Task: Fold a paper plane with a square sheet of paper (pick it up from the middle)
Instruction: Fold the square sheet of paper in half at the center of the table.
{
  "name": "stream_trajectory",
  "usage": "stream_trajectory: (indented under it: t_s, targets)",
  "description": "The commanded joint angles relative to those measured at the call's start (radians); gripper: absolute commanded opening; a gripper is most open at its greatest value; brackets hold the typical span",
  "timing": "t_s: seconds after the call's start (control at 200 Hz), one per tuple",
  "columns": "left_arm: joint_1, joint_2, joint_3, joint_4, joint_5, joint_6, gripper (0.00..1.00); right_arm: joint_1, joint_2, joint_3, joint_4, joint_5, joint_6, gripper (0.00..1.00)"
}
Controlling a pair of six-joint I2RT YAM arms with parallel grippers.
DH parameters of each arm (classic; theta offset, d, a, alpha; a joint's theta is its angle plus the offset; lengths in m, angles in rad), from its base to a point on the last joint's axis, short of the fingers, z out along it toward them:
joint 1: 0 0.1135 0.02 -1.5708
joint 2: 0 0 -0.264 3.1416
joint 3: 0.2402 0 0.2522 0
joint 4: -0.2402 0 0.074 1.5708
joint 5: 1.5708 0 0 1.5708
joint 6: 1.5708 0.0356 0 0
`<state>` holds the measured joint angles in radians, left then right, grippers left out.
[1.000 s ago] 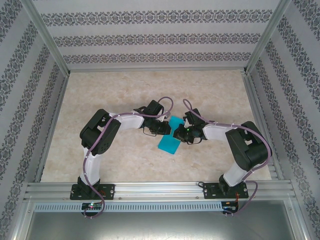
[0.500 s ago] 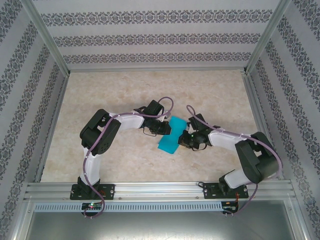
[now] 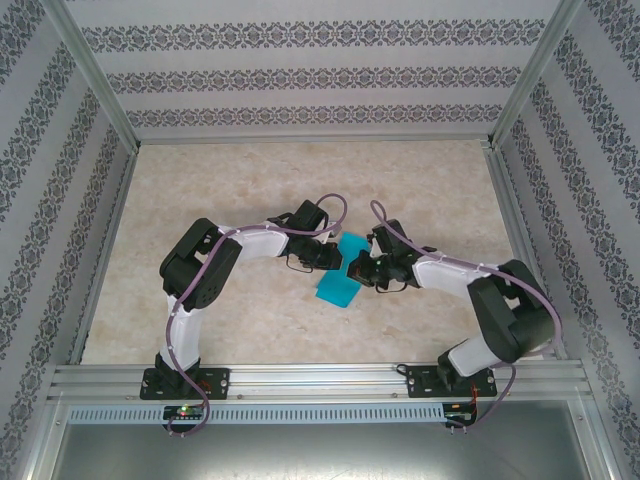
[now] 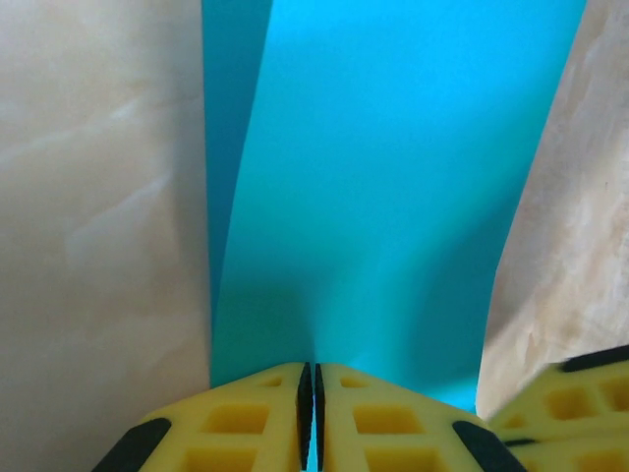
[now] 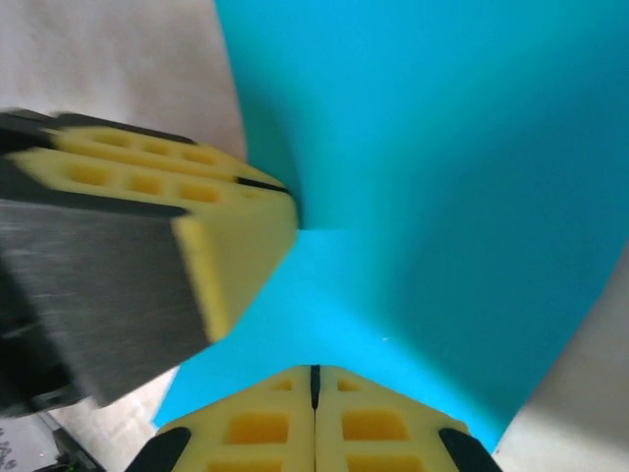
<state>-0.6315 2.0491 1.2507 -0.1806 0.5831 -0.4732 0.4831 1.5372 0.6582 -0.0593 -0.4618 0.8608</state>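
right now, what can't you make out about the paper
- Top external: middle of the paper hidden under left gripper and right gripper; creases too small.
- Left wrist: paper's far edge cut off by frame top.
- Right wrist: left gripper blurred, cut off at left edge.

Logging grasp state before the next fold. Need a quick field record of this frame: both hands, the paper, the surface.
left hand: jaws shut, pinching an edge of the paper
right hand: jaws shut, pinching the same sheet from the other side
hand spacing: close together, mid-table
paper: teal-blue, unmarked, bent between the two grips
paper lifted fully: no
table: beige marbled top
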Motion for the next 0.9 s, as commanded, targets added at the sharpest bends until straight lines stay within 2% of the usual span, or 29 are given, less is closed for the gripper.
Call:
stream_trajectory:
  t_s: [0.0,0.36,0.894]
  targets:
    - [-0.011,0.062,-0.026,-0.132,-0.102,0.036,0.15,0.026,0.054,0.008,0.006,-0.022,-0.019,0.04]
    - [-0.010,0.072,-0.016,-0.140,-0.108,0.042,0.15,0.075,0.048,-0.083,-0.032,0.003,-0.030,0.02]
    - [-0.010,0.078,-0.008,-0.160,-0.113,0.057,0.15,0.152,-0.096,-0.195,-0.093,0.037,0.037,0.01]
